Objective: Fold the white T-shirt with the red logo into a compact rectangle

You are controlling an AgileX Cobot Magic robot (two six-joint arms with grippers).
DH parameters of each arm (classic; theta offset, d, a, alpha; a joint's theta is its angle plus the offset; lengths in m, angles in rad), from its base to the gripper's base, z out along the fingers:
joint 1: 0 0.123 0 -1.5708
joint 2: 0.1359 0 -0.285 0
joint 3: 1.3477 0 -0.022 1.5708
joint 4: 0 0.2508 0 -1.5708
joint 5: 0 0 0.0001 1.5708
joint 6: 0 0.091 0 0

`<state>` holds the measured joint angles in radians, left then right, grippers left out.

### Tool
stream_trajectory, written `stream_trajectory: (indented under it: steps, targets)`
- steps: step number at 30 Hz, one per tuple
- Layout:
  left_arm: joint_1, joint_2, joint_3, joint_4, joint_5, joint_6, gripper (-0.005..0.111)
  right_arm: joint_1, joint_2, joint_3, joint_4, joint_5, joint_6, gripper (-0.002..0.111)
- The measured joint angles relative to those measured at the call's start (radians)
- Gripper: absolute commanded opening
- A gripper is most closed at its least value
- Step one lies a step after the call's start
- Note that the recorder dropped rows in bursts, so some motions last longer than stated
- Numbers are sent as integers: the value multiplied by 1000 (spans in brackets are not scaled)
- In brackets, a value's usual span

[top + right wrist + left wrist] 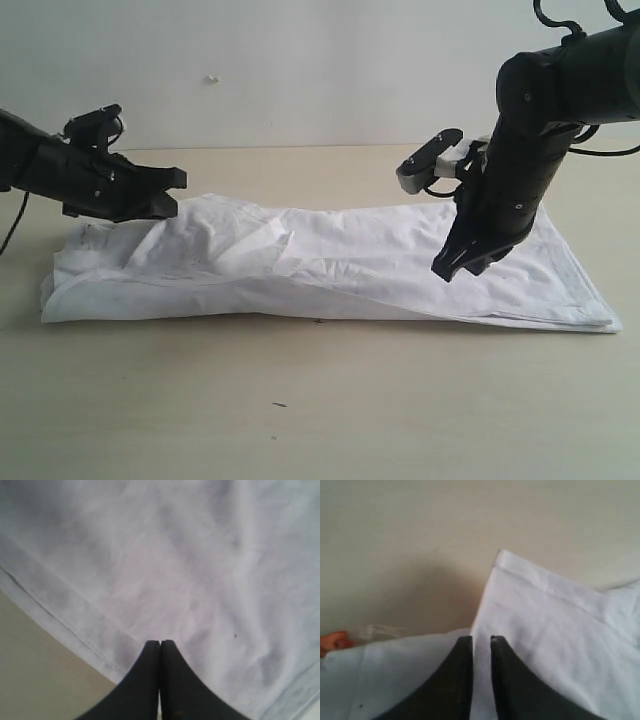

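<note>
Robot laboratory bench. You face a plain off-white wall (300, 60) beyond the black fingers (455, 680) and a smooth pale beige tabletop (300, 400) beneath them. A cabled black left arm (70, 175) and a black right arm (530, 120) carry them. A wrinkled white cotton T-shirt (330, 260) lies spread under them as the specimen.

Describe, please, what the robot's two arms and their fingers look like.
Both arms are matt black. The left arm is angular, with a small black camera block on top. The right arm has thick rounded links, a grey-and-white wrist module and looping black cables. The fingers are black, tapering to narrow tips.
</note>
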<state>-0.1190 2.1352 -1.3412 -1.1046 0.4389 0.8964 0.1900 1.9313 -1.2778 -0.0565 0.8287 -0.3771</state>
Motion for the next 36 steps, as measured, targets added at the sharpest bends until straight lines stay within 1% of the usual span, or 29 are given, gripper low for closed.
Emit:
stream_trajectory:
  steps: [2,5,7,10,12,15,18,20,24,26,28,31,33,36]
  targets:
    - [8,-14,-4,-3,51,15,30,0,0,0,0,-7,0,0]
    - [6,-32,-10,-23,175,86,30,0,0,0,0,-15,0,0]
    - [-14,-33,-10,-25,234,115,30,0,0,0,0,-15,0,0]
    - [-50,-9,-10,-25,269,125,30,0,0,0,0,-13,0,0]
    - [-74,20,-10,6,278,99,30,0,0,0,0,-4,0,0]
    - [-101,55,-10,128,282,16,30,0,0,0,0,5,0,0]
    - [-108,64,-18,227,295,-81,30,0,0,0,0,7,0,0]
    - [-108,62,-25,275,321,-116,30,0,0,0,0,7,0,0]
    - [-108,53,-29,321,369,-138,40,0,0,0,0,7,0,0]
    - [-108,39,-29,340,373,-135,43,0,0,0,0,7,0,0]
    - [-108,17,-29,370,367,-128,43,0,0,0,0,7,0,0]
    - [-96,-41,-29,397,313,-123,43,0,0,0,0,7,0,0]
    - [-75,-88,-29,403,270,-122,43,0,0,0,0,7,0,0]
    - [-25,-154,-31,406,225,-120,43,0,0,0,-2,7,-1,0]
